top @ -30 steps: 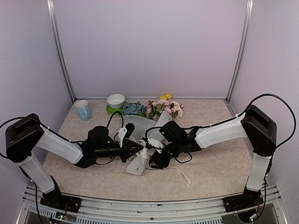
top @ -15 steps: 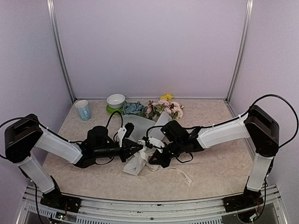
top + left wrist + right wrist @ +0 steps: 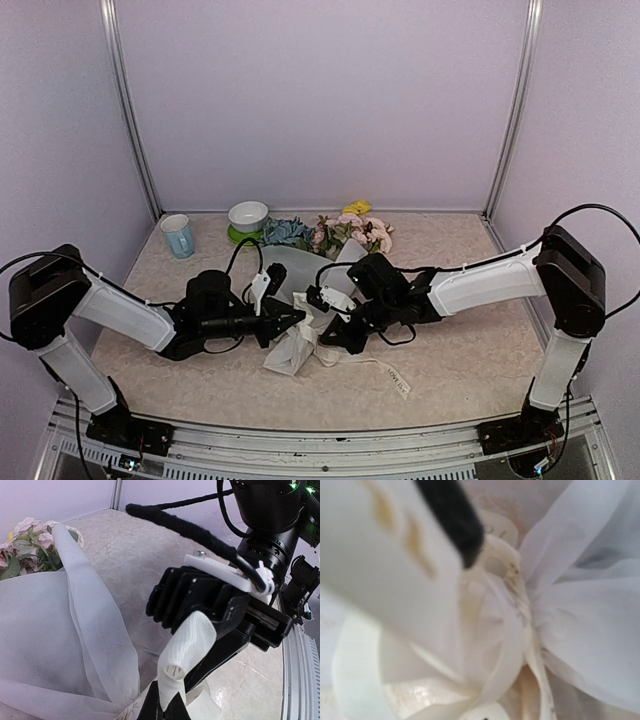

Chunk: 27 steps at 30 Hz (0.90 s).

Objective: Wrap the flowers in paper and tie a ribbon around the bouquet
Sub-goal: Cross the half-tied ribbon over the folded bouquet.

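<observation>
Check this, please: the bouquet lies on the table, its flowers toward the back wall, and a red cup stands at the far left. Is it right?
Only the colour is wrong: the cup is light blue, not red, as the top external view shows. The bouquet does lie on the table, flowers toward the back wall, and the cup stands far left.

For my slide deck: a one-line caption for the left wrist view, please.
A ribbon loop spans from the left gripper to the right gripper, both shut on it, beside the paper-wrapped bouquet.
</observation>
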Each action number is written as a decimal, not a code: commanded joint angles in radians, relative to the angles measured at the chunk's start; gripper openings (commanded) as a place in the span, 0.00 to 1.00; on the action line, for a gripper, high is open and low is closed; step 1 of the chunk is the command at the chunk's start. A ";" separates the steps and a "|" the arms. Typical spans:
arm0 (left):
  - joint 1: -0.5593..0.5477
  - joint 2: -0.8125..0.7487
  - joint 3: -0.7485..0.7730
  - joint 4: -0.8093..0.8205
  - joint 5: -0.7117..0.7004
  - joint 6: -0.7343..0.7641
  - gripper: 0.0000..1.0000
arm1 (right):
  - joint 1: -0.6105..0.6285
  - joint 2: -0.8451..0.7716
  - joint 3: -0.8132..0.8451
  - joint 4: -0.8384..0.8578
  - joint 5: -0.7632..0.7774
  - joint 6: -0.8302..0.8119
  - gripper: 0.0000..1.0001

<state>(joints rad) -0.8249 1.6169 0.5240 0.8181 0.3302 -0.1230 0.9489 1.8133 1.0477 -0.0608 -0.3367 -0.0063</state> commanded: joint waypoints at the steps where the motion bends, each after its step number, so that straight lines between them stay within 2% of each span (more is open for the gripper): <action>1: 0.005 -0.027 -0.016 -0.013 -0.014 0.024 0.00 | 0.001 0.006 0.004 0.040 0.009 0.006 0.06; 11: 0.004 -0.058 -0.046 -0.008 -0.093 0.026 0.00 | 0.002 -0.012 -0.045 0.135 -0.011 -0.023 0.14; 18: 0.004 -0.048 -0.062 0.018 -0.090 0.012 0.00 | 0.001 -0.008 -0.064 0.187 -0.028 -0.022 0.18; 23: 0.005 -0.036 -0.065 0.028 -0.083 0.012 0.00 | 0.001 0.010 -0.064 0.221 -0.063 -0.020 0.16; 27: 0.006 -0.021 -0.064 0.039 -0.065 0.012 0.00 | 0.001 0.003 -0.084 0.249 -0.103 -0.018 0.20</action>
<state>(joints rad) -0.8249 1.5776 0.4660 0.8196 0.2501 -0.1066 0.9489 1.8145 0.9890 0.1299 -0.3859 -0.0219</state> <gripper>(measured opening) 0.007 0.182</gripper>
